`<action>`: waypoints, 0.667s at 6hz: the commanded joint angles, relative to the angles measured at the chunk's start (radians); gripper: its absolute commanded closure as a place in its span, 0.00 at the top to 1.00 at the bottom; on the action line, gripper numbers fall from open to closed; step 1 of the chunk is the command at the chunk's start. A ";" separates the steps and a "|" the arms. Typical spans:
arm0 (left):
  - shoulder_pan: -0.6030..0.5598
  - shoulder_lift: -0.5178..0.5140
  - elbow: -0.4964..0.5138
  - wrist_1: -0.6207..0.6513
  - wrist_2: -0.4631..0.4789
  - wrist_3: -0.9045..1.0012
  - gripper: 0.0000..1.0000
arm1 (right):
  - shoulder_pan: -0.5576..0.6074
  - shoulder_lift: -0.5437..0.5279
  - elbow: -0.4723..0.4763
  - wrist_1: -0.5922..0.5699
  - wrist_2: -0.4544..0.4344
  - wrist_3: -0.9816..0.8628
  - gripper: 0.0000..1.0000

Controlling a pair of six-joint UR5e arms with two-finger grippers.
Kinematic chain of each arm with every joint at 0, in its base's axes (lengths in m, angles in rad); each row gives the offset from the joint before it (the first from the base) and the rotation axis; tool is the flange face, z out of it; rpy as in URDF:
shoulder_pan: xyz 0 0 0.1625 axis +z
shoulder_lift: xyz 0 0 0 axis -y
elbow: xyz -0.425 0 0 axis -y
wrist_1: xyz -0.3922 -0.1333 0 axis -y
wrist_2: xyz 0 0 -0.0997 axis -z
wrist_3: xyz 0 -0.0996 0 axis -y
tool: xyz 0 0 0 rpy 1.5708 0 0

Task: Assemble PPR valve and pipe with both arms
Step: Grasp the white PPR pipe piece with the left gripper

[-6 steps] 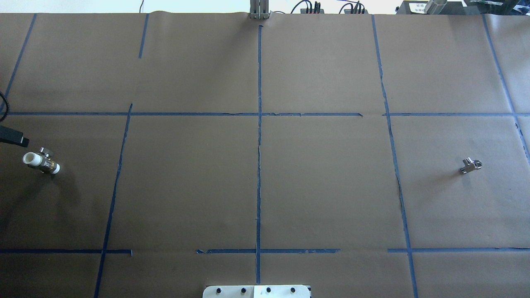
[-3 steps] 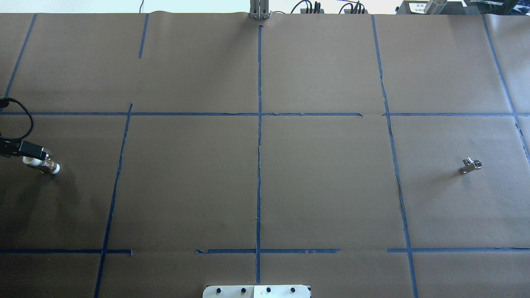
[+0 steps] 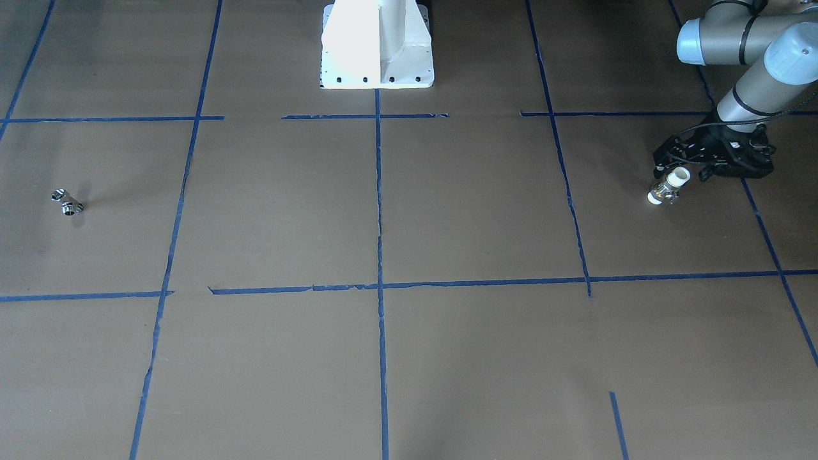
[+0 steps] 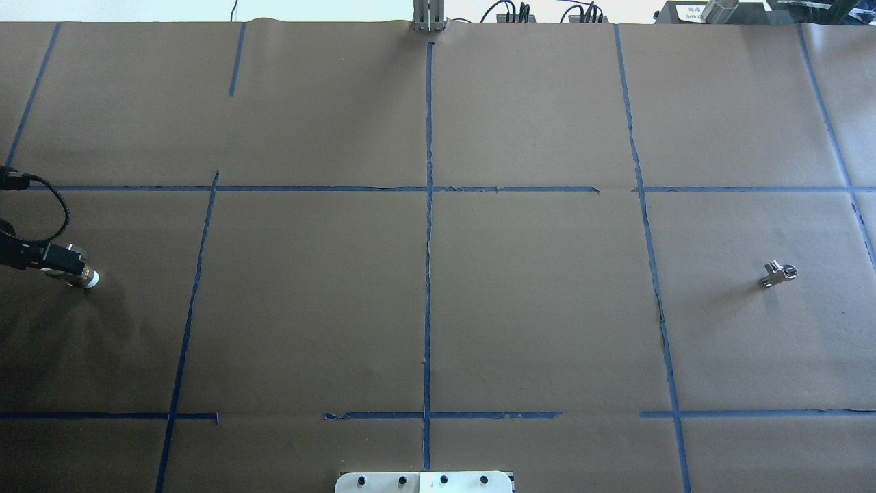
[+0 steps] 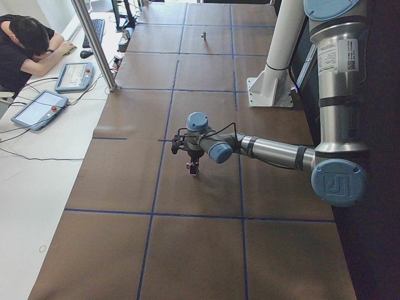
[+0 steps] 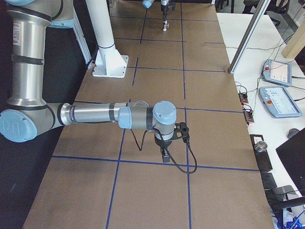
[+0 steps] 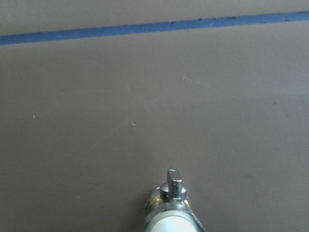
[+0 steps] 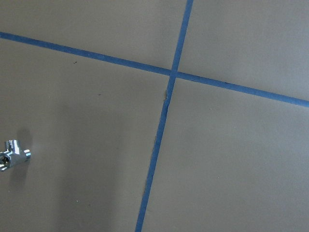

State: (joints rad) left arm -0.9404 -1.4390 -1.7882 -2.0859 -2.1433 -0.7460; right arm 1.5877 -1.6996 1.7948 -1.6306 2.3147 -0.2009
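Observation:
The valve [image 3: 664, 190], brass-bodied with white plastic ends and a chrome handle, stands on the brown paper at my far left. It also shows in the overhead view [image 4: 87, 278] and at the bottom of the left wrist view [image 7: 171, 205]. My left gripper [image 3: 681, 167] hangs just above it, its fingers spread to either side of the upper white end, open. In the overhead view the left gripper [image 4: 65, 261] covers most of the valve. My right gripper [image 6: 165, 153] shows only in the exterior right view, low over bare paper; I cannot tell its state.
A small chrome fitting [image 4: 778, 274] lies alone at the far right, also seen in the front view [image 3: 67, 203] and the right wrist view [image 8: 12, 154]. Blue tape lines grid the paper. The white pedestal [image 3: 377, 45] stands at the middle near edge.
My left gripper has moved in from the left edge and come over the valve, now hiding most of it from above. The valve and the chrome fitting have not moved.

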 commanded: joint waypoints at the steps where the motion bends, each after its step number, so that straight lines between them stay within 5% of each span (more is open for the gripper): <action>1: 0.018 -0.001 0.007 0.000 -0.001 0.000 0.95 | 0.000 0.000 0.000 0.000 0.000 0.000 1.00; 2: 0.019 -0.001 0.007 0.000 -0.001 -0.004 0.43 | 0.000 0.000 0.000 0.000 0.000 0.000 1.00; 3: 0.019 0.000 0.006 0.000 -0.001 -0.003 0.13 | 0.000 0.000 0.002 0.000 0.000 0.000 1.00; 4: 0.017 0.002 -0.003 0.000 -0.001 -0.001 0.06 | 0.000 0.000 0.002 0.000 0.005 0.000 1.00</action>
State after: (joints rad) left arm -0.9226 -1.4387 -1.7853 -2.0862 -2.1445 -0.7482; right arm 1.5877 -1.6997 1.7958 -1.6306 2.3163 -0.2010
